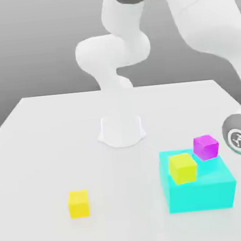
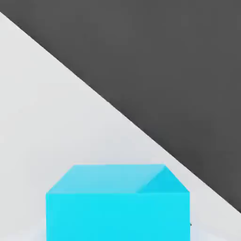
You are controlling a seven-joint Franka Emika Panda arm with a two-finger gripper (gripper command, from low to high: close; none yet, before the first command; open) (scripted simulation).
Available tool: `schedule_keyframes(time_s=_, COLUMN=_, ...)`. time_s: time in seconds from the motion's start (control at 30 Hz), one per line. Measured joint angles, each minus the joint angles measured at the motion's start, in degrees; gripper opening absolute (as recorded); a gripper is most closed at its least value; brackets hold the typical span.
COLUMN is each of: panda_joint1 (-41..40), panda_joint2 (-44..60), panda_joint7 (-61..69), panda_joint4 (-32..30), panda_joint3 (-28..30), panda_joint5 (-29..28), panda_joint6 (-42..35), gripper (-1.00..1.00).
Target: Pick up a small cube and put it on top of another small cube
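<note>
The small cube (image 2: 117, 202), plain cyan, looms very close in the hand view, held above the white table near its edge. My gripper is shut on it, with the fingers themselves hidden. In the exterior view the arm's wrist (image 1: 238, 139) hangs at the right edge, just right of the other cubes. The other small cube (image 1: 205, 147), magenta, sits on the far right part of the top of a large cyan block (image 1: 202, 192).
A small yellow cube (image 1: 182, 168) rests on the large cyan block near its front edge, beside the magenta one. Another yellow cube (image 1: 79, 204) stands alone on the table (image 1: 53, 150) toward the exterior view's left. The arm's white base (image 1: 121, 130) stands mid-table.
</note>
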State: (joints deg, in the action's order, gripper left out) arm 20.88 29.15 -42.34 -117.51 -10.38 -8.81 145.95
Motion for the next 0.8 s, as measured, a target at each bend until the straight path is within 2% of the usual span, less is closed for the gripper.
schedule_keyframes(time_s=0.47, panda_joint1=-6.1, panda_joint2=-29.5, panda_joint7=9.9, panda_joint4=-21.9, panda_joint3=-0.1, panda_joint5=10.0, panda_joint6=-6.8, gripper=-1.0)
schedule_keyframes(time_s=0.73, panda_joint1=-6.9, panda_joint2=-46.2, panda_joint7=13.6, panda_joint4=-34.7, panda_joint3=2.1, panda_joint5=12.7, panda_joint6=-10.6, gripper=-1.0)
schedule_keyframes(time_s=0.8, panda_joint1=-7.2, panda_joint2=-46.8, panda_joint7=13.9, panda_joint4=-37.1, panda_joint3=2.3, panda_joint5=12.7, panda_joint6=-9.0, gripper=-1.0)
